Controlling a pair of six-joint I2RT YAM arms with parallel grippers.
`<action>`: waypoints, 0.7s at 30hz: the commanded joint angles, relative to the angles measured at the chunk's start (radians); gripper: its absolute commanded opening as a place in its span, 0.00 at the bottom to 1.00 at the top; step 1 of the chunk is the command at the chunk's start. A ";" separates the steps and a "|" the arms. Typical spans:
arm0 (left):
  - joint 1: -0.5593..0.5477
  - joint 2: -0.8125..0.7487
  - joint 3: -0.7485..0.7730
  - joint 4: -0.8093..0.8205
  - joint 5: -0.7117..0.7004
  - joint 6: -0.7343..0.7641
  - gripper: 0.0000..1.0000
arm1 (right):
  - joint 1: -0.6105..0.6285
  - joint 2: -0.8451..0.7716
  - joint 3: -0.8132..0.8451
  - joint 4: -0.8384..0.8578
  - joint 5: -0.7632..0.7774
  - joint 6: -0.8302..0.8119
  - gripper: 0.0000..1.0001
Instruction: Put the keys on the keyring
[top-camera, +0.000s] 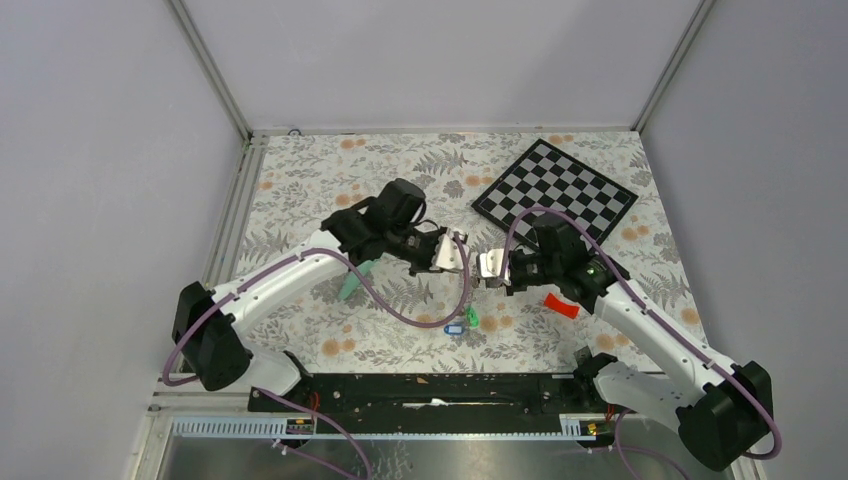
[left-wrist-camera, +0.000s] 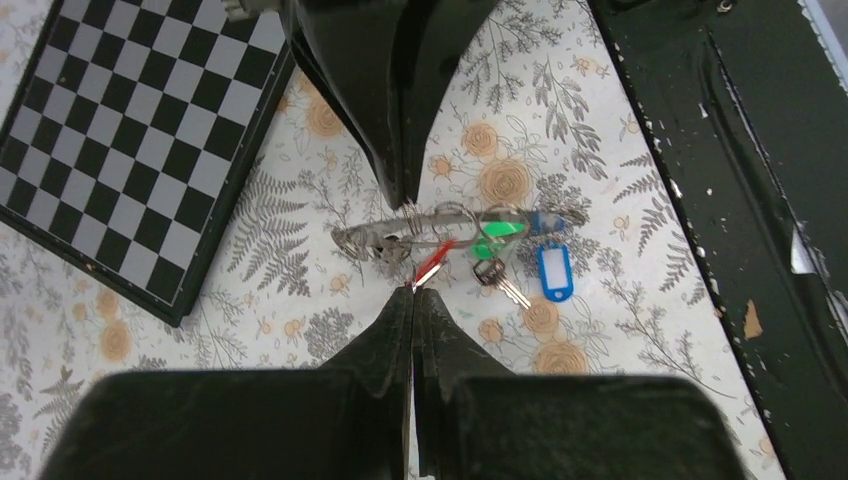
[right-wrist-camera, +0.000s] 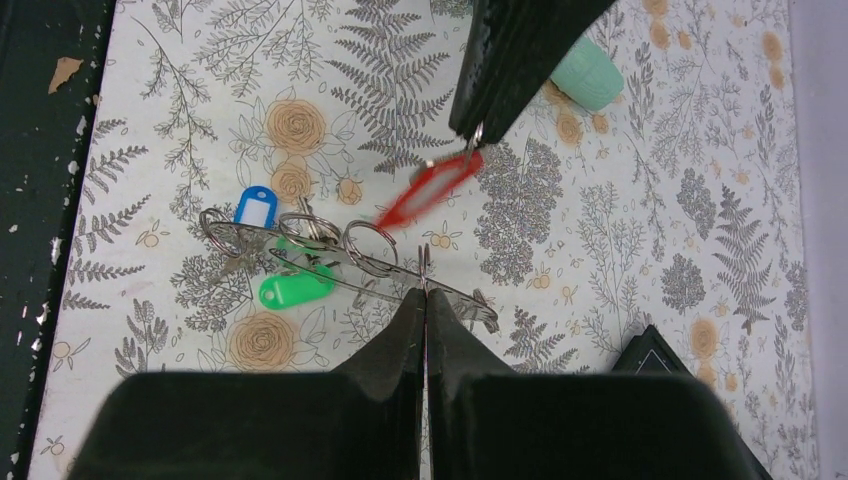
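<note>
My right gripper (right-wrist-camera: 424, 292) is pinched tight on the keyring (right-wrist-camera: 455, 295). From its wrist camera the ring shows edge-on, a thin wire line running out to both sides of my fingertips above the floral table (right-wrist-camera: 620, 250). My left gripper (left-wrist-camera: 412, 292) is closed too, clamped on the small loop of the red-tagged key (right-wrist-camera: 430, 188), held just beside the ring's gripped part. The green-tagged key (right-wrist-camera: 295, 290) and blue-tagged key (right-wrist-camera: 255, 208) sit at the ring's far end
</note>
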 joint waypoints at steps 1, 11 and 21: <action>-0.037 0.008 0.009 0.117 -0.065 -0.006 0.00 | 0.022 -0.022 -0.007 0.030 0.021 -0.046 0.00; -0.062 0.004 -0.063 0.200 -0.247 0.085 0.00 | 0.024 0.008 -0.006 0.046 -0.058 0.014 0.00; -0.075 -0.014 -0.119 0.220 -0.214 0.127 0.00 | 0.023 0.040 -0.005 0.075 -0.098 0.079 0.00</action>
